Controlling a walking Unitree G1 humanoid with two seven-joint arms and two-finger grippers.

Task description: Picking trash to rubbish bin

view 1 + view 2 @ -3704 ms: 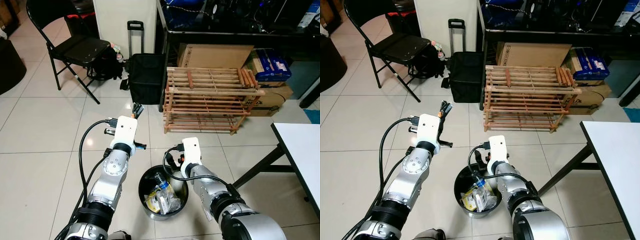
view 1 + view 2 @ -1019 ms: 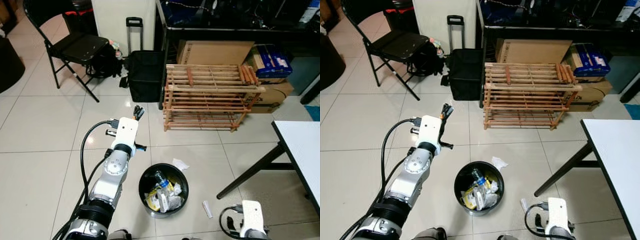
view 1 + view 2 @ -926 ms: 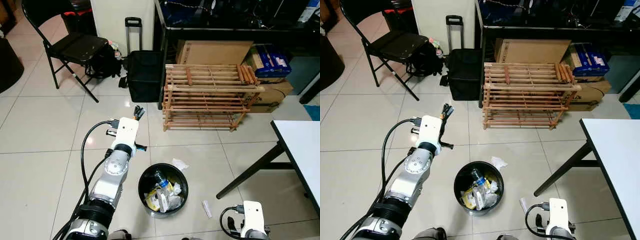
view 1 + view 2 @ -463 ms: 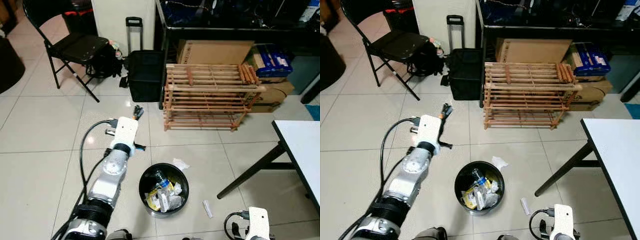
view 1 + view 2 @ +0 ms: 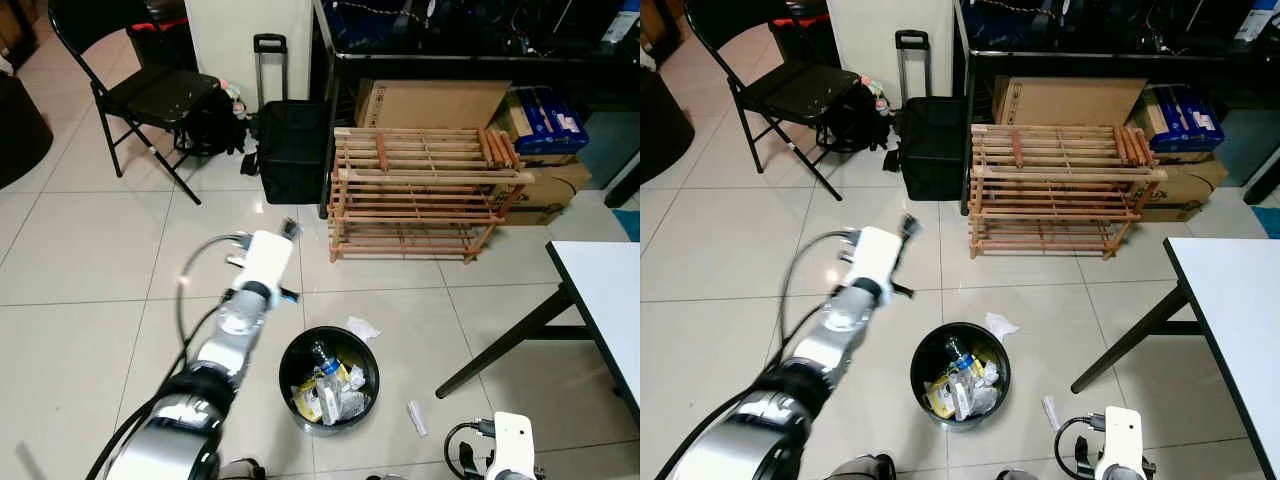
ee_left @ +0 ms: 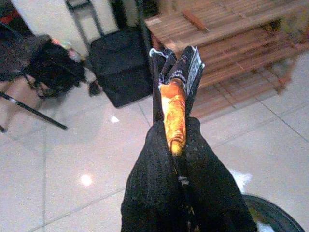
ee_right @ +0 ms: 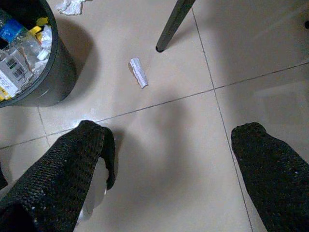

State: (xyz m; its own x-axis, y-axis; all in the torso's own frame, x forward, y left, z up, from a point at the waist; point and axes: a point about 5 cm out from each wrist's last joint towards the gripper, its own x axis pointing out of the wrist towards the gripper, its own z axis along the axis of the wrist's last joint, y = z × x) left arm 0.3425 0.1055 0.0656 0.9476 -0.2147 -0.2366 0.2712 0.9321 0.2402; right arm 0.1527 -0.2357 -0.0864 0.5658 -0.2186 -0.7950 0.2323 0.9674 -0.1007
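A black round rubbish bin stands on the tiled floor, holding bottles and wrappers. My left gripper hovers above the floor up and to the left of the bin, its arm blurred. In the left wrist view its fingers are shut on an orange and black snack wrapper. My right gripper is open low over the floor to the right of the bin. Beyond it lies a small white paper roll, also seen as the roll. A crumpled white paper lies just beyond the bin's far rim.
A wooden slatted rack stands ahead with cardboard boxes behind it. A black trolley bag and a folding chair are at the back left. A white table with a black leg stands at the right.
My left arm has swung a little to the right, toward the bin, still gripping the wrapper. My right arm has pulled back from the bin and now sits low at the bottom right.
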